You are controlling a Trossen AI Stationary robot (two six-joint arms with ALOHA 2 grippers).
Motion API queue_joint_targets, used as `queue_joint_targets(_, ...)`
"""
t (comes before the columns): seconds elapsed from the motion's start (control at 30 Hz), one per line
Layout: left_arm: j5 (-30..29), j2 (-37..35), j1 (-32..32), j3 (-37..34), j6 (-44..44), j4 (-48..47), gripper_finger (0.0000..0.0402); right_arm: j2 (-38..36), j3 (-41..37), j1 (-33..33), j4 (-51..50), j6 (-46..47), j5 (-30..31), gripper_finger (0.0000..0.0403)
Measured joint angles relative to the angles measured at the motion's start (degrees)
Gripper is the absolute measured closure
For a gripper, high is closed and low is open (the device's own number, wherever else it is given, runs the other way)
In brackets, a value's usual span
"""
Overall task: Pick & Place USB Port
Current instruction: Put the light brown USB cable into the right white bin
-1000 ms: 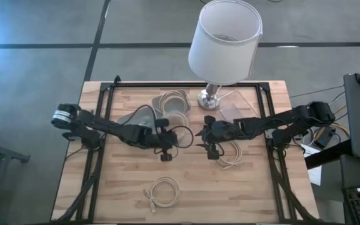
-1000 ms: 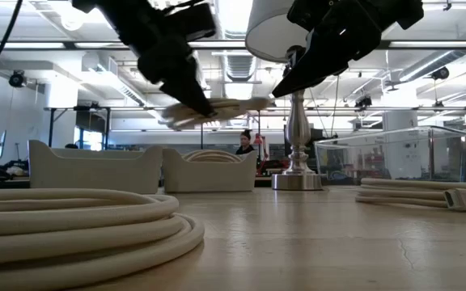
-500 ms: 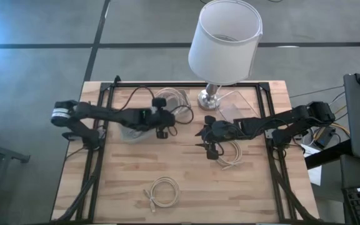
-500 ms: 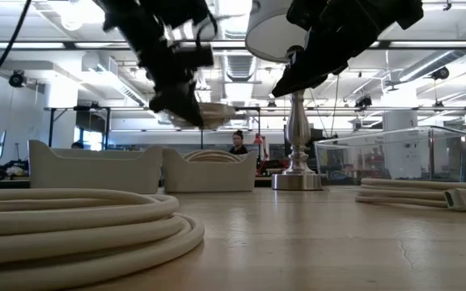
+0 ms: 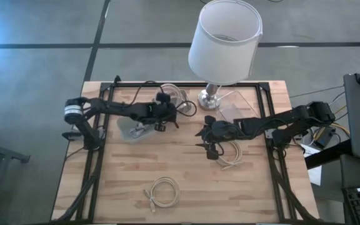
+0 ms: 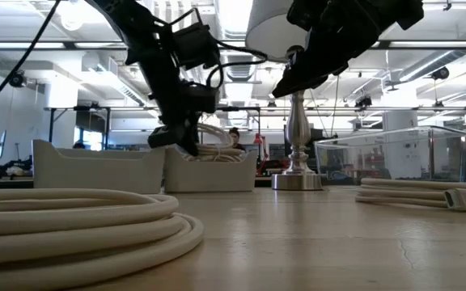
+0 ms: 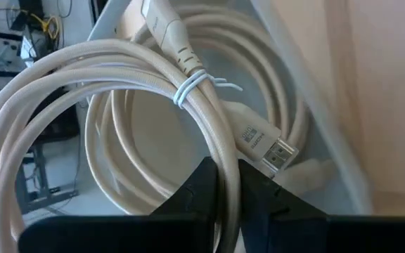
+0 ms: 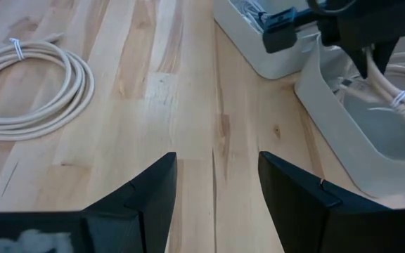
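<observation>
The left gripper (image 5: 161, 115) hangs over the far left part of the wooden table (image 5: 124, 181), above a pale tray (image 5: 125, 130). Its fingers (image 7: 204, 184) are pinched narrowly on a coiled white cable (image 7: 153, 77), bound with a thin tie, and the loops dangle from it. In the left wrist view the cable's flat metal plug (image 7: 276, 154) hangs in front of the tray's inner wall. From the low view the gripper sits just above the rim of two pale trays (image 6: 95, 171) standing side by side, the second tray (image 6: 210, 171) holding more coiled cable.

The right gripper (image 5: 208, 148) waits near the middle of the table, raised off the surface, its fingers partly open with nothing between them. Just beside it, toward the right edge, lies another coil of white cable (image 5: 231, 155). A third coil (image 5: 162, 191) rests near the front edge, well apart from both arms.

A lamp with a white shade (image 5: 225, 40) stands at the far edge, and a clear box (image 6: 391, 158) sits beside its base.
</observation>
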Motion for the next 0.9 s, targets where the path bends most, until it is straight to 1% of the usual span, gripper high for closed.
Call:
queue_joint_targets(0.23,0.30,1.21,0.22,-0.04,13.94,-1.48,0.0365,0.00,-0.02,-0.02,0.02,0.04,0.00,0.0209)
queue_joint_targets(0.33,0.35,1.69,0.22,-0.04,13.00,-1.42,0.0364,0.00,-0.02,-0.02,0.00,0.02,0.00,0.0209)
queue_joint_targets(0.43,0.34,1.77,0.22,-0.04,10.98,-1.32,0.0354,0.00,-0.02,-0.02,0.01,0.02,0.00,0.0209)
queue_joint_targets(0.83,-0.27,1.36,0.12,-0.04,9.48,-1.29,0.0269,0.00,-0.02,-0.02,0.00,0.02,0.00,0.0209)
queue_joint_targets(0.9,-1.64,1.19,-0.43,-0.02,9.57,-1.31,0.0254,0.00,-0.02,-0.02,0.00,0.02,0.00,0.0209)
